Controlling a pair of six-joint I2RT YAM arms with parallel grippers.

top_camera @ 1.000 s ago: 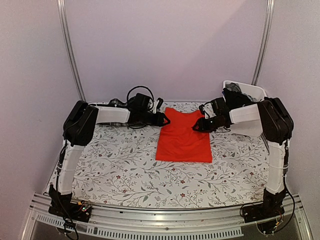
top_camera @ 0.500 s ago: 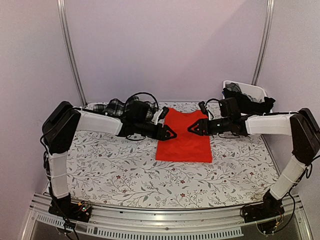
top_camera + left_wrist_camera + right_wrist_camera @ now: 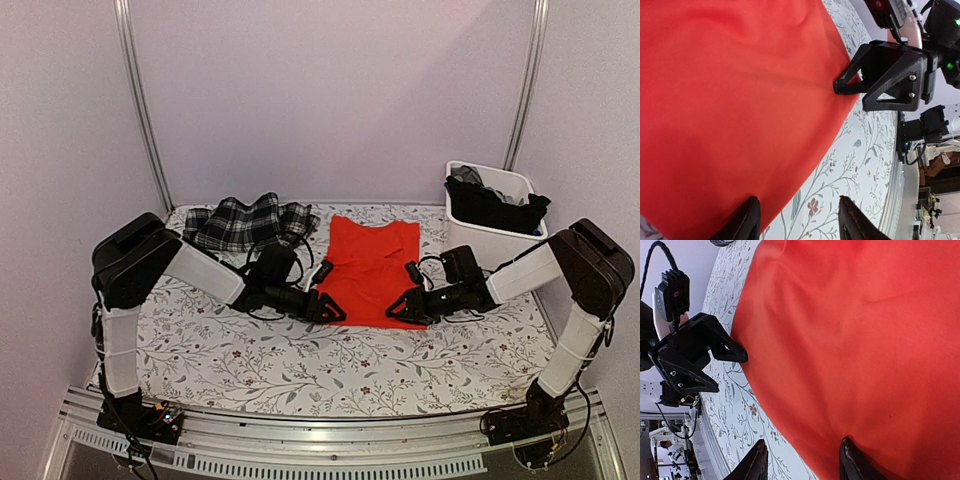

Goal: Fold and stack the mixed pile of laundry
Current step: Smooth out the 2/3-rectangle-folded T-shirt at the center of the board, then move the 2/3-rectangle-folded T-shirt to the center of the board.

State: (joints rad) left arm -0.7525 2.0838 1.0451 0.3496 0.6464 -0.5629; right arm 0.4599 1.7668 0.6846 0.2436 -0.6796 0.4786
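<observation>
The orange-red garment [image 3: 366,262] lies flat in the middle of the table. My left gripper [image 3: 334,309] is open at its near left corner. In the left wrist view [image 3: 799,221] one finger rests on the red cloth [image 3: 730,100] and the other is over the tablecloth. My right gripper [image 3: 399,308] is open at the near right corner. In the right wrist view [image 3: 802,461] it straddles the hem of the red cloth [image 3: 860,330] the same way. The plaid garment [image 3: 250,222] lies at the back left. Dark garments [image 3: 497,205] fill the white bin.
The white plastic bin [image 3: 480,238] stands at the back right. The floral tablecloth [image 3: 250,350] covers the table. Each gripper shows in the other's wrist view: the right one [image 3: 882,75], the left one [image 3: 692,360]. Metal rail along the near edge [image 3: 330,432].
Both grippers have moved from the garment's far and middle part toward me to its near corners. The plaid garment, hidden earlier by the left arm, now shows fully.
</observation>
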